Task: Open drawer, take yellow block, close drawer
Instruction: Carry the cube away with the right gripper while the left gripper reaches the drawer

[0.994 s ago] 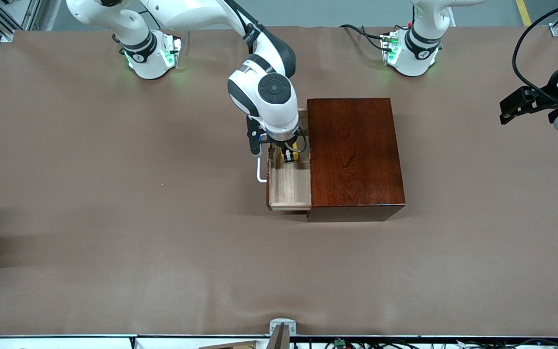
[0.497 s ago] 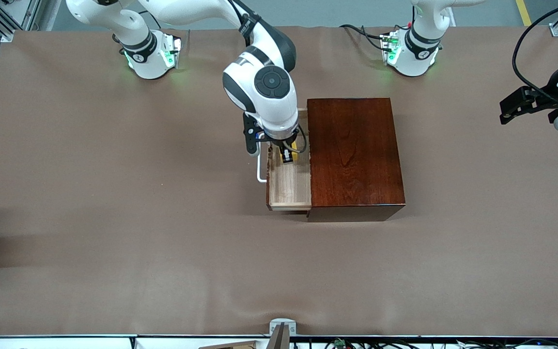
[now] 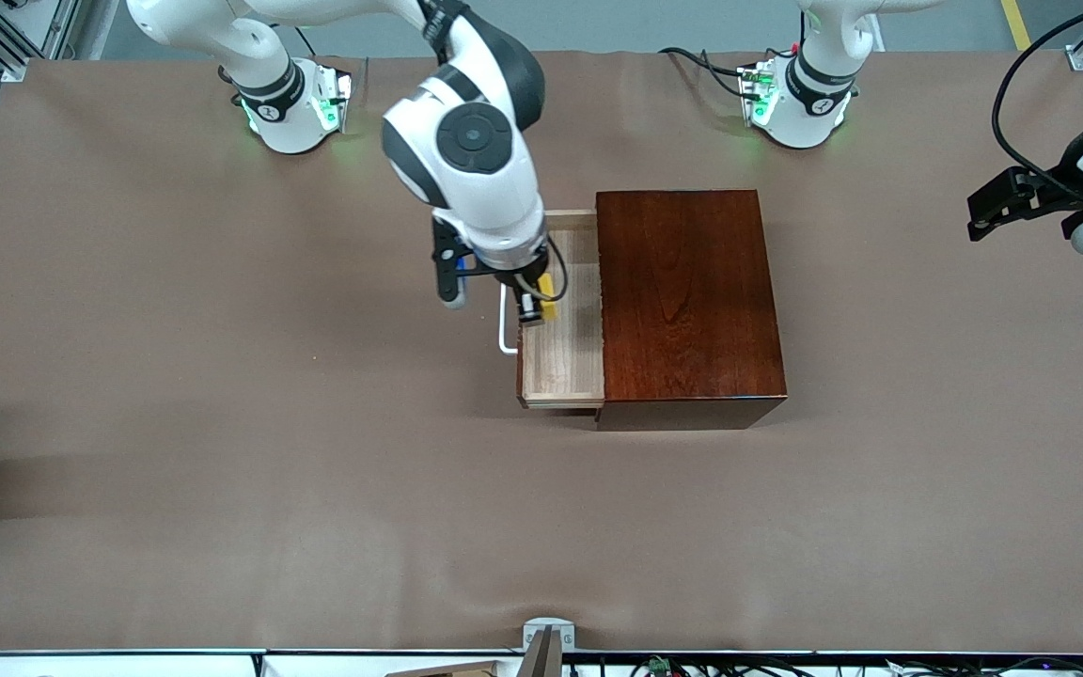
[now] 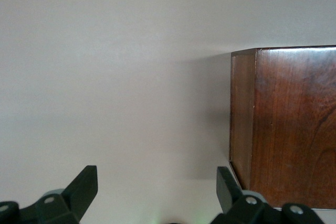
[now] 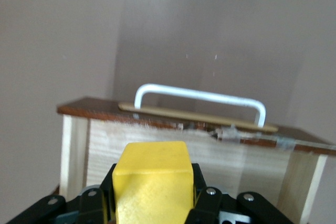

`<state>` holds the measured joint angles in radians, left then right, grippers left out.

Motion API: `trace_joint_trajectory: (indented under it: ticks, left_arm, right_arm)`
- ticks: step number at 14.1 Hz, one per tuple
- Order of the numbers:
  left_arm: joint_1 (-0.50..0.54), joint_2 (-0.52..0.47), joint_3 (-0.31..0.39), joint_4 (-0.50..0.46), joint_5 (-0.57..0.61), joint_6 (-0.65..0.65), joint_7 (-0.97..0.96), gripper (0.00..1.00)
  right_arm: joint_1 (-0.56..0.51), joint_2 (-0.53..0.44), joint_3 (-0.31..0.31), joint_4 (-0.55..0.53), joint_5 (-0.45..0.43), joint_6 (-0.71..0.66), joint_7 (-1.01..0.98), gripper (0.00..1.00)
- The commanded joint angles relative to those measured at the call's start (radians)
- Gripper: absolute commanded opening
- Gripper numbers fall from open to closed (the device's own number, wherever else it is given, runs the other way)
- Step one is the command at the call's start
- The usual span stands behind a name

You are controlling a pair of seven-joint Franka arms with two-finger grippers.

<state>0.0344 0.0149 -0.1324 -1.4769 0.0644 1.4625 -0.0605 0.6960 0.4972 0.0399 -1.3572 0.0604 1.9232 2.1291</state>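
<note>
front view: yellow block held above the open drawer

mid-table, the drawer (image 3: 560,362) stands pulled out of the dark wooden box (image 3: 687,306) toward the right arm's end of the table, its pale inside bare and its white handle (image 3: 504,329) on the front. over the drawer's front edge hangs the right gripper (image 3: 535,308), its fingers clamped on the yellow block (image 3: 548,310), which is lifted clear of the drawer floor. the right wrist view shows the block (image 5: 152,184) pinched between the black fingers (image 5: 202,200), with the handle (image 5: 199,98) past it. the left arm waits at its own end of the table, the left gripper (image 3: 997,207) over the brown cloth (image 3: 222,423) with fingers spread wide apart (image 4: 84,187).
</note>
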Motion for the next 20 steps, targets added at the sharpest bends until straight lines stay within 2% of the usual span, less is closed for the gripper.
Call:
trace_joint_trajectory:
  ticks: [1,6,9,12,14,16,20]
  left_arm:
    - [0.018,-0.016,-0.013,-0.005,-0.012,0.005,0.021,1.0]
    - [0.013,-0.012,-0.022,-0.005,-0.012,0.004,0.01,1.0]
    - [0.01,0.002,-0.108,-0.006,-0.015,0.002,-0.042,1.0]
    - [-0.001,0.037,-0.225,-0.002,-0.012,0.005,-0.11,1.0]
    - [-0.03,0.098,-0.304,0.03,-0.012,0.005,-0.203,1.0]
    - [-0.114,0.201,-0.345,0.094,-0.005,0.027,-0.351,1.0]
    - [-0.362,0.405,-0.326,0.19,0.029,0.215,-0.705,1.0]
  right_arm:
    - [-0.068,-0.063,0.021,-0.013,0.021,-0.067,-0.098,0.0]
    - [-0.19,-0.14,0.021,-0.016,0.096,-0.226,-0.392,0.0]
    - [-0.259,-0.184,0.02,-0.028,0.102,-0.343,-0.594,0.0]
    - [-0.312,-0.213,0.018,-0.051,0.108,-0.389,-0.74,0.0]
    - [-0.357,-0.25,0.017,-0.112,0.11,-0.391,-0.889,0.0]
    - [-0.401,-0.279,0.012,-0.158,0.11,-0.394,-0.995,0.0]
    - [-0.498,-0.313,0.009,-0.247,0.11,-0.397,-1.207,0.0]
